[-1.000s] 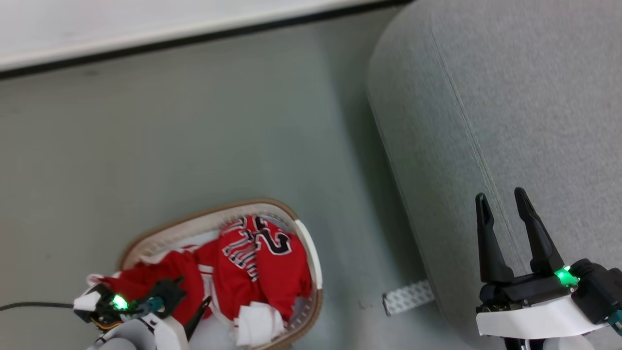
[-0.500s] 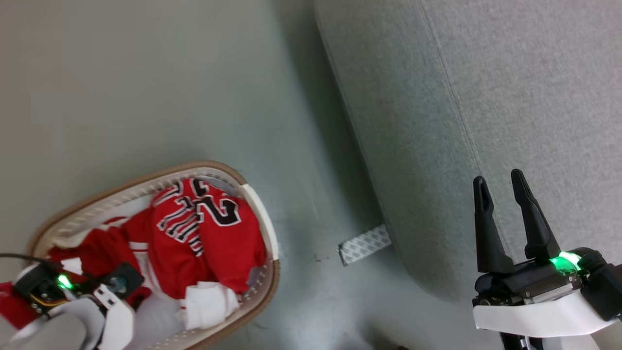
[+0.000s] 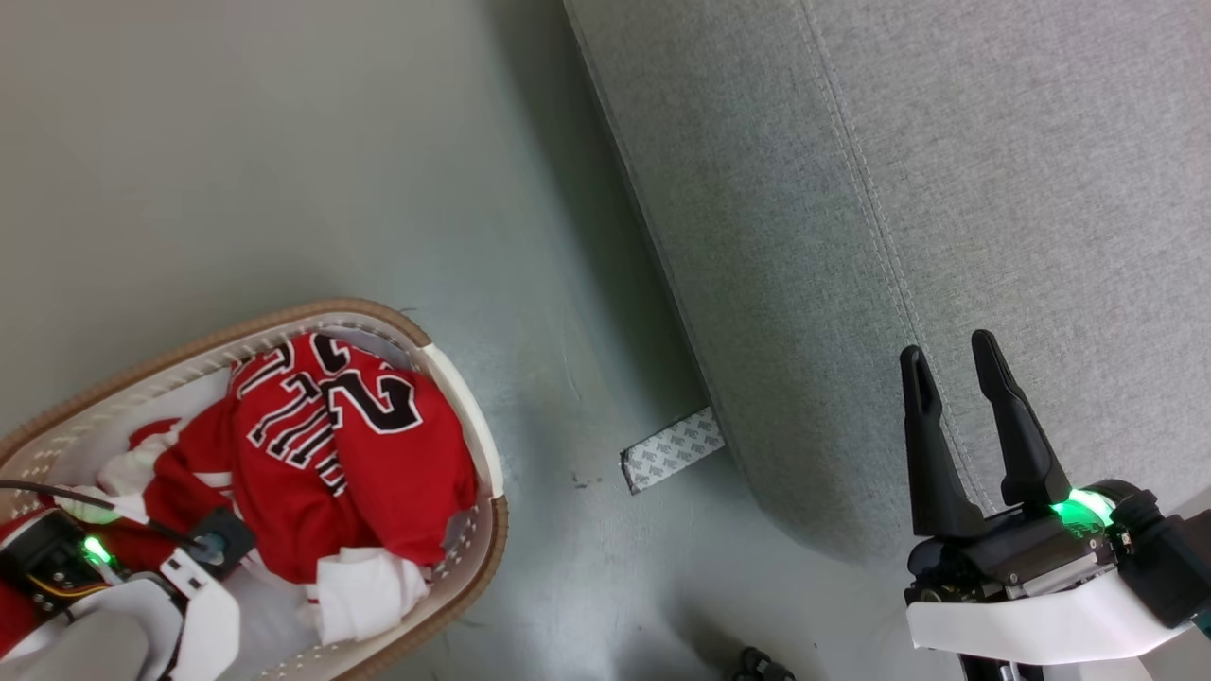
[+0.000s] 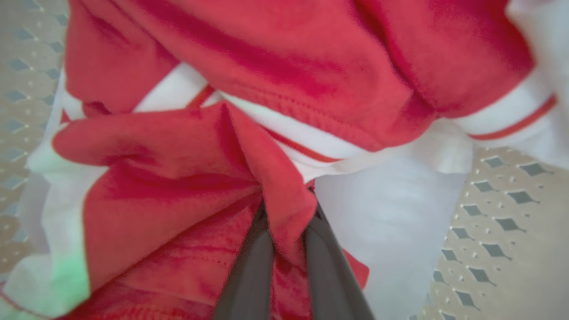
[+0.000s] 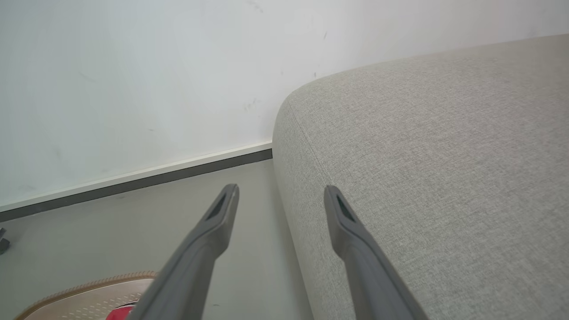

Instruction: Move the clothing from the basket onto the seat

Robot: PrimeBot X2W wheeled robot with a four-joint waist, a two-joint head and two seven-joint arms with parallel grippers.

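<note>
The clothing (image 3: 359, 473), red with white trim and a jersey with black-and-white numerals on top, lies heaped in the basket (image 3: 236, 326) at the lower left of the head view. My left wrist (image 3: 142, 586) hangs over the heap's near end, its fingers buried in cloth. In the left wrist view my left gripper (image 4: 286, 209) is shut on a fold of the red clothing (image 4: 178, 178), with the basket's perforated wall (image 4: 502, 213) behind. My right gripper (image 3: 946, 348) stands open and holds nothing, over the near edge of the grey seat (image 3: 946, 189). The right gripper (image 5: 281, 190) points past the seat's corner (image 5: 444, 155).
Grey floor separates the basket from the seat. A white patterned strip (image 3: 672, 449) lies at the seat's foot. A black cable (image 3: 38, 487) runs to my left wrist. A wall with a dark baseboard (image 5: 133, 178) stands beyond the seat, and the basket rim (image 5: 89, 284) shows below it.
The head camera has turned, so the whole picture has shifted. My left gripper has sunk into the heap and closed on red cloth. The right gripper stays open.
</note>
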